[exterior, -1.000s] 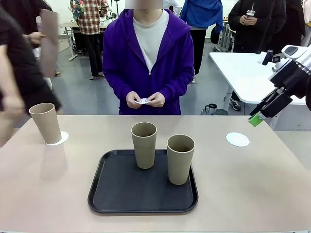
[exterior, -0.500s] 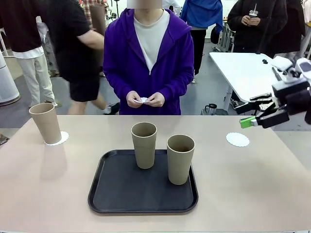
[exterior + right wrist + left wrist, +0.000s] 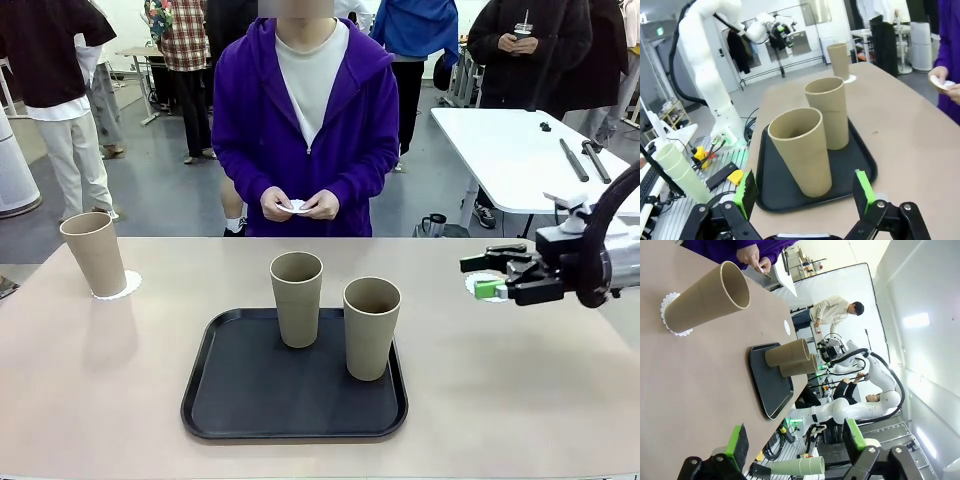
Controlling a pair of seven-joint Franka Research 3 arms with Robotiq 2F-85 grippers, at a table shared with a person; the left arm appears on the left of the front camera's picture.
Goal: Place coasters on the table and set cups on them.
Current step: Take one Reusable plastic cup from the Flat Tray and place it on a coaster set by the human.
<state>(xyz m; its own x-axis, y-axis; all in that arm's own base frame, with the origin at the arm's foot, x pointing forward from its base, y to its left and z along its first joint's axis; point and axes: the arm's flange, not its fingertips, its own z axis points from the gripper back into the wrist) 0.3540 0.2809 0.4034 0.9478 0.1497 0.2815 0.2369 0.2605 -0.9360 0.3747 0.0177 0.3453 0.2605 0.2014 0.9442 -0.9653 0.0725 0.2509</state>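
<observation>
One tan cup (image 3: 93, 253) stands on a lacy coaster (image 3: 121, 284) at the table's (image 3: 520, 380) far left. Two more cups (image 3: 297, 298) (image 3: 371, 327) stand on the black tray (image 3: 295, 400). My right gripper (image 3: 478, 277) hangs open, level with the table and pointing left, in front of the right coaster (image 3: 470, 284), which it mostly hides. Its wrist view looks past open fingers (image 3: 864, 190) at the nearer tray cup (image 3: 802, 150). The person's hands hold a third coaster (image 3: 297, 207). My left gripper (image 3: 796, 440) is open and empty, back from the left cup (image 3: 707, 297).
The person in a purple hoodie (image 3: 305, 120) stands at the far edge. A white-topped table (image 3: 510, 150) stands behind on the right. Bare tabletop lies on both sides of the tray. The left arm (image 3: 705, 65) rises beyond the table in the right wrist view.
My right gripper has swung down and to the left, from up beside the white table to just in front of the right coaster. The cups and coasters have stayed put.
</observation>
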